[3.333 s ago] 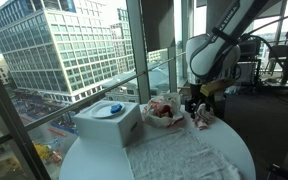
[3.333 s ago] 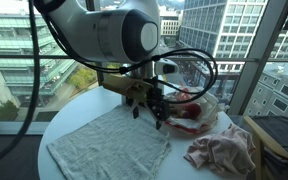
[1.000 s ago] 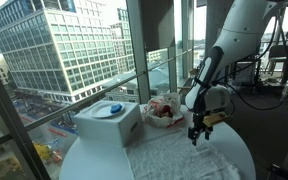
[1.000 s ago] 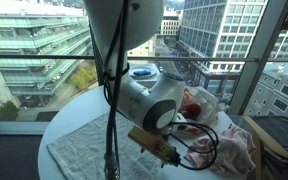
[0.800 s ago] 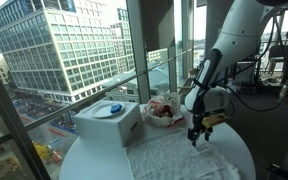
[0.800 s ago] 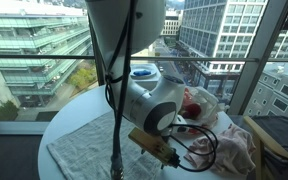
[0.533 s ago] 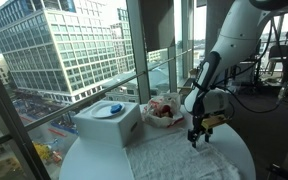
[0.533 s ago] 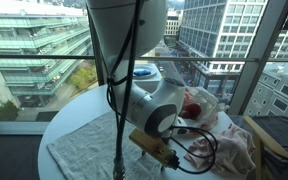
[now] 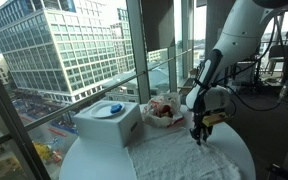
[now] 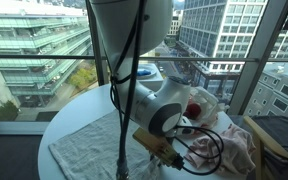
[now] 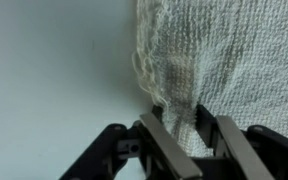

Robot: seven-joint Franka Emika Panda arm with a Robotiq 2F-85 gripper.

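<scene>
A white woven towel (image 9: pixel 177 156) lies spread flat on the round white table (image 9: pixel 82 160); it also shows in the other exterior view as the towel (image 10: pixel 96 143). My gripper (image 9: pixel 200 138) points straight down at the towel's edge near the table's rim. In the wrist view the gripper (image 11: pixel 181 120) has its two dark fingers (image 11: pixel 156 135) pressed in on a raised fold of the towel (image 11: pixel 234 50) at its frayed edge. The cloth bunches up between the pads. Bare table (image 11: pixel 54 70) lies beside the fold.
A white box (image 9: pixel 108 124) with a blue object on top stands near the window. A plastic bag (image 9: pixel 164 111) holding red things sits at the back of the table. A pinkish crumpled cloth (image 10: pixel 229 150) lies by the rim. Glass windows close the far side.
The jaws have closed from wide open onto the towel's edge, pinching up a fold. The arm has come well down and slightly sideways to the towel.
</scene>
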